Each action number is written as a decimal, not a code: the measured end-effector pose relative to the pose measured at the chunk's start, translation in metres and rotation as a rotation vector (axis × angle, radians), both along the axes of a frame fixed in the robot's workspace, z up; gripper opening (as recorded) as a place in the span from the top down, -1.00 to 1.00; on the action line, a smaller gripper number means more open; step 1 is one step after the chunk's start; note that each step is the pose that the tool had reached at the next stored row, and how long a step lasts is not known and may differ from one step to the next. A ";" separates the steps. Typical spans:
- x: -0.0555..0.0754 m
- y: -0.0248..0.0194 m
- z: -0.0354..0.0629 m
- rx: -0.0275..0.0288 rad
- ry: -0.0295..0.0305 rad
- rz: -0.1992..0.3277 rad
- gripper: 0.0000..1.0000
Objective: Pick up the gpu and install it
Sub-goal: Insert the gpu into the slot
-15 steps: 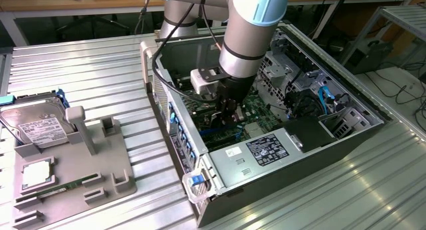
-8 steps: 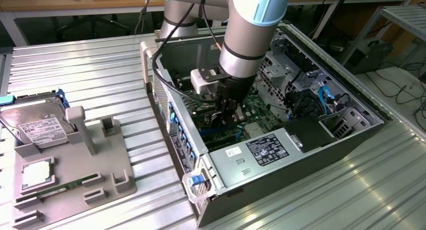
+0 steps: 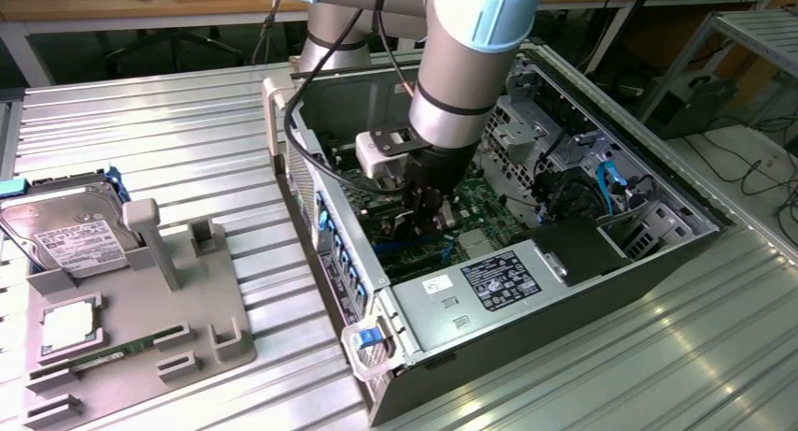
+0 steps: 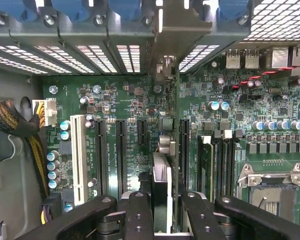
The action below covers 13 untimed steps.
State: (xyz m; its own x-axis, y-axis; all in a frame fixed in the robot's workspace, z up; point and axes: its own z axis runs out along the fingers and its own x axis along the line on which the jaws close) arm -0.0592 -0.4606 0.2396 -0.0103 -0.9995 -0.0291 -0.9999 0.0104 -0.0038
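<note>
While the gripper [image 4: 162, 215] hung inside the computer case [image 3: 648, 263] | jaws clamped on the gpu [image 4: 161, 175] edge-on between them | card pointing toward twelve o'clock over the motherboard [image 4: 125, 100].

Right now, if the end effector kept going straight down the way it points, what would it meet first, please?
Probably the motherboard. The end effector is shut on the gpu, held edge-on above the expansion slots, so the card's lower edge would likely touch a slot first, though depth is hard to judge.
</note>
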 end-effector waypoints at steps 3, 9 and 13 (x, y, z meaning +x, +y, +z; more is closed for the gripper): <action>0.000 0.0000 -0.0013 0.0011 0.0000 0.000 0.45; 0.000 0.0001 -0.0015 0.0029 -0.0004 0.000 0.45; 0.000 0.0000 -0.0012 0.0023 -0.0001 0.000 0.45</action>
State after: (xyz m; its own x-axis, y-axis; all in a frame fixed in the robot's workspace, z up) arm -0.0593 -0.4606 0.2384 -0.0104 -0.9995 -0.0314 -0.9999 0.0105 -0.0039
